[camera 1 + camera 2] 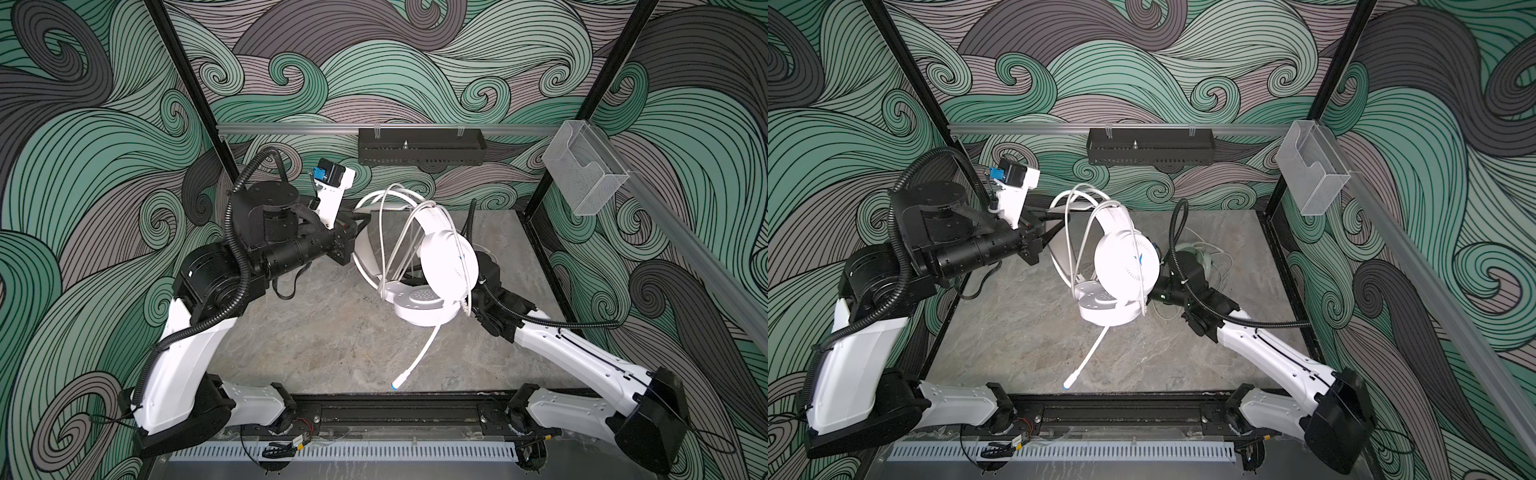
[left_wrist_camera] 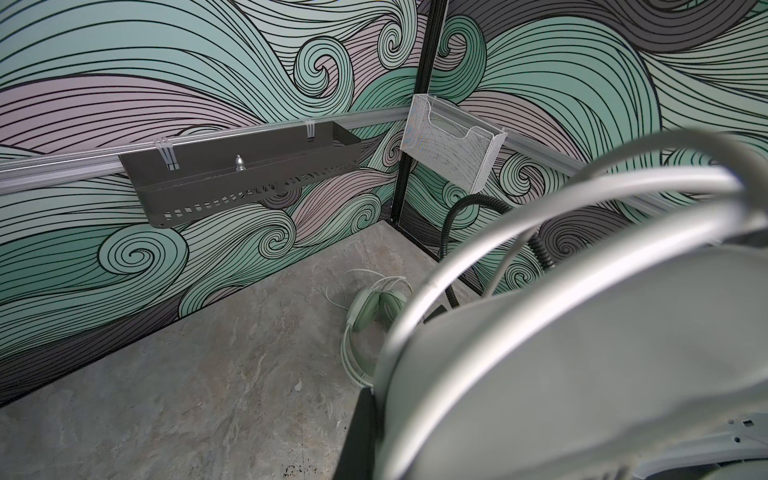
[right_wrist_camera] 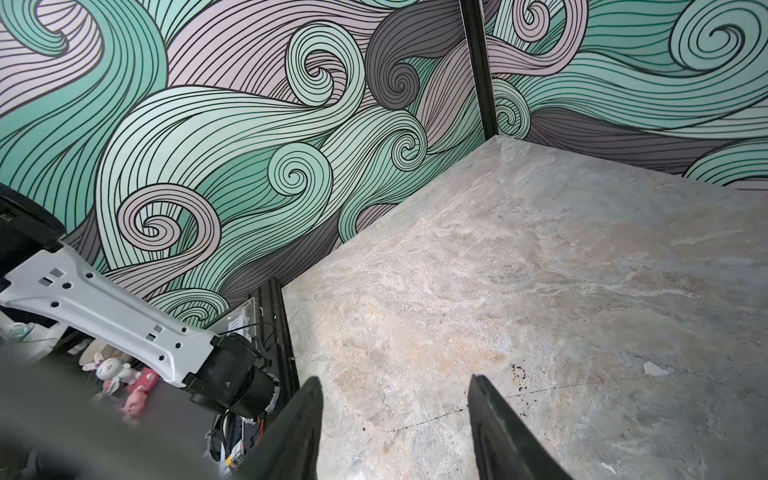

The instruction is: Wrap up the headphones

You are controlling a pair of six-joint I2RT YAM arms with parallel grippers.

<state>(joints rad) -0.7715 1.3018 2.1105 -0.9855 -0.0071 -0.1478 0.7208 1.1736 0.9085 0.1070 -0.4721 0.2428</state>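
Winding step: white headphones (image 1: pixel 449 257) held aloft, centre frame, by clamped left hand (image 1: pixel 362 217); cable (image 1: pixel 395 188) likely to be seized next by parted, empty right hand (image 3: pixel 395 382).

Walls (image 1: pixel 415 62): wave-swirl print in teal, grey and mauve; black corner posts (image 1: pixel 191 83). Floor (image 3: pixel 540 270) beneath and ahead of the right gripper (image 3: pixel 397 432): grey marbled slab, dark specks. On the wall ahead of the left gripper (image 1: pixel 363 216), an aluminium rail (image 2: pixel 62 168) carries a black slotted tray (image 2: pixel 249 183); a translucent wall pocket (image 2: pixel 453 153) hangs beyond the corner post.
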